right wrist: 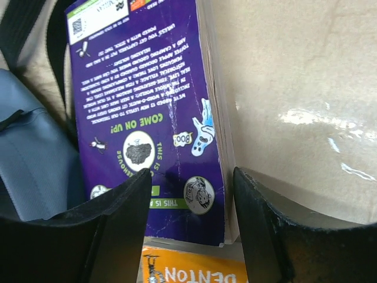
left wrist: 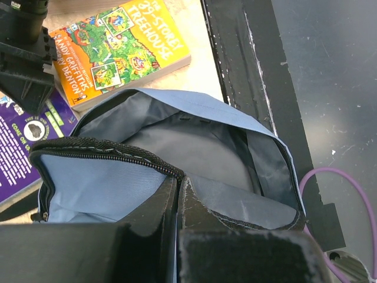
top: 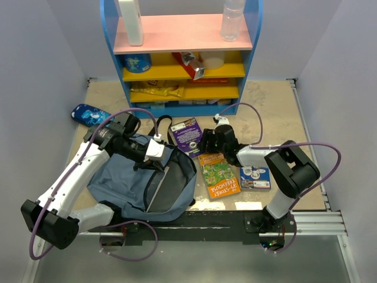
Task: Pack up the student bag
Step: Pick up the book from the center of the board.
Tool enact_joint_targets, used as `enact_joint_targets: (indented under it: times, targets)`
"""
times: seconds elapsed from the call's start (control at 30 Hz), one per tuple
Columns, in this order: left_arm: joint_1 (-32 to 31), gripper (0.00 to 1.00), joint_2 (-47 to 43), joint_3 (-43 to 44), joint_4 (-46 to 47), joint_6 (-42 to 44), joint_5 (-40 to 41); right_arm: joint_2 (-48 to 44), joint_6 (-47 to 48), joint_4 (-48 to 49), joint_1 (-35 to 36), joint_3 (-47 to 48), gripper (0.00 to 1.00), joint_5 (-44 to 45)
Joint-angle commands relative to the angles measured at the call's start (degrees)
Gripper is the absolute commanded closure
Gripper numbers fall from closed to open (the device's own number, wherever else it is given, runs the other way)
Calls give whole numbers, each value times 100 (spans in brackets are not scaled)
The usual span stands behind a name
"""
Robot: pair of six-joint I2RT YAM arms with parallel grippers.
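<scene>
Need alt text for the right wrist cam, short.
The right gripper, jaws open, straddles one edge of a purple book lying on the tan table. An orange book shows at the bottom, the blue student bag at left.

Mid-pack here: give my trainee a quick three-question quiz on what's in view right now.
1. True or false: the student bag is zipped shut.
2. What lies between the fingers of the right gripper: A the purple book, B a bottle, C nothing?
3. Fill in: the left gripper is pinched shut on the bag's ____ edge.
Key: 1 false; 2 A; 3 zipper.
</scene>
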State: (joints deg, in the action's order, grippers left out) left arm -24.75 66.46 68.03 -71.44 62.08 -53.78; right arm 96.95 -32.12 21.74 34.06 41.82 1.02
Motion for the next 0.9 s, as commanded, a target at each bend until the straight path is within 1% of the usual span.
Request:
enact_joint_targets:
  times: [0.0, 0.1, 0.17, 0.3, 0.4, 0.47, 0.67, 0.73, 0.83, 0.87]
  targets:
    - [41, 100, -159, 211, 69, -82, -177, -229, -470, 630, 118, 71, 40, -935]
    - [41, 100, -159, 202, 78, -82, -159, -255, -734, 920, 135, 176, 42, -1147]
    - [41, 100, -159, 202, 86, -82, -150, -386, -857, 990, 127, 230, 44, -1244]
    - [41, 100, -159, 167, 121, -82, -142, -519, -884, 947, 136, 335, 44, -1306]
    - [41, 100, -142, 149, 139, -82, -168, -370, -945, 1034, 144, 274, 46, -1446]
    - [41, 100, -133, 140, 148, -74, -177, -317, -1147, 1349, 144, 169, 50, -1569]
    - [41, 100, -142, 158, 122, -56, -185, 324, -1200, 1438, 180, 203, 49, -1613]
    - [41, 100, -159, 175, 87, -56, -177, 500, -1131, 1264, 206, 265, 51, -1535]
    - [32, 100, -185, 167, 78, -47, -186, 553, -684, 458, 267, 607, 51, -1123]
    - [41, 100, -194, 158, 78, -47, -186, 545, -603, 376, 285, 703, 51, -1095]
